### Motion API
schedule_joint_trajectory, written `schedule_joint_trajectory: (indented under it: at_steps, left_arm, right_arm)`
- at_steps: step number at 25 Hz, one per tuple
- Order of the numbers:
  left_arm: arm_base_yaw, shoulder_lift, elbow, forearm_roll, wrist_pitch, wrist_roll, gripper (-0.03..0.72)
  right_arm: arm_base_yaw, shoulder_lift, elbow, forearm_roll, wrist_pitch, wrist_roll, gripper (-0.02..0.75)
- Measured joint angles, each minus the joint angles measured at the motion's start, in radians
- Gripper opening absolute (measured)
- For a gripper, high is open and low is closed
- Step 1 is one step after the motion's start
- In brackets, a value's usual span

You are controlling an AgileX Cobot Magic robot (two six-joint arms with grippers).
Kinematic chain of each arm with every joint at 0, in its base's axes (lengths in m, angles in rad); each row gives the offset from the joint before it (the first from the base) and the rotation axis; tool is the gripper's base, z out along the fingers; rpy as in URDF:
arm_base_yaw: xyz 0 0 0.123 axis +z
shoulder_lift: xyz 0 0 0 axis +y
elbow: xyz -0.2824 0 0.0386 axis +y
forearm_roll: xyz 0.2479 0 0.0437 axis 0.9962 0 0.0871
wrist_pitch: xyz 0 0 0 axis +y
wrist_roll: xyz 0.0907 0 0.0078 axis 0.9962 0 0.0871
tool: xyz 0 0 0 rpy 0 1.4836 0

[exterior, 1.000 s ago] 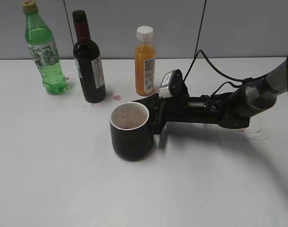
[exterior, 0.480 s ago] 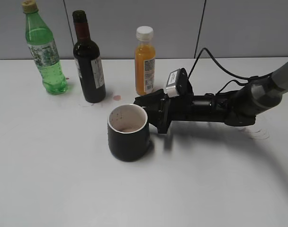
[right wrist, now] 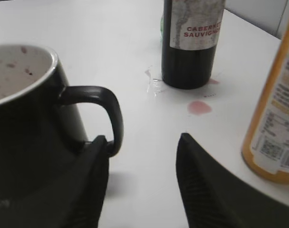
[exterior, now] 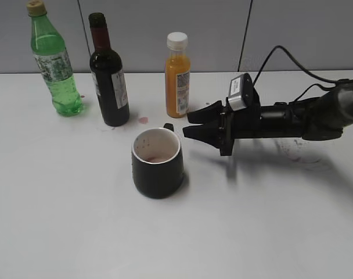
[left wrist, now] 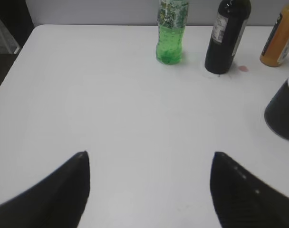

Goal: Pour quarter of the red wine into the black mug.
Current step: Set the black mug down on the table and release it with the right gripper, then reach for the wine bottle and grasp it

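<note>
The squat matte black mug with a white rim and speckled white inside stands upright on the white table, near the middle of the exterior view. Its black loop handle points toward the right arm. A thin reddish residue shows at the bottom of the mug.

The dark glass bottle of red wine, with dark red neck foil and a white label, stands upright behind and to the left of the mug, apart from it. No cap is seen on its neck. A small pink spill mark lies on the table just beside the bottle's base.

The green plastic bottle with a yellowish cap stands upright left of the wine bottle. The orange juice bottle with a white cap stands upright to the right of the wine bottle, behind the mug.

The right gripper lies low and level over the table, to the right of the mug, fingertips pointing at the handle. Its jaws are parted and grasp nothing; in the right wrist view the handle sits just ahead of the left fingertip, contact not determinable.

The left gripper appears only in its own wrist view, jaws spread wide and empty above bare table, well apart from the bottles.
</note>
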Motion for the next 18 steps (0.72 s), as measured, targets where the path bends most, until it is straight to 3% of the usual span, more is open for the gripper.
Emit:
schedule_joint_trajectory:
  at_steps: [10,18]
  left_arm:
    - [0.0,0.0,0.0,0.0,0.0,0.0,0.589]
    - [0.0,0.0,0.0,0.0,0.0,0.0,0.589]
  right_arm:
    - [-0.114,-0.069,0.001,-0.199,-0.003,0.066,0.361]
    - [-0.143,-0.075,0.001,0.002,0.014,0.088,0.381]
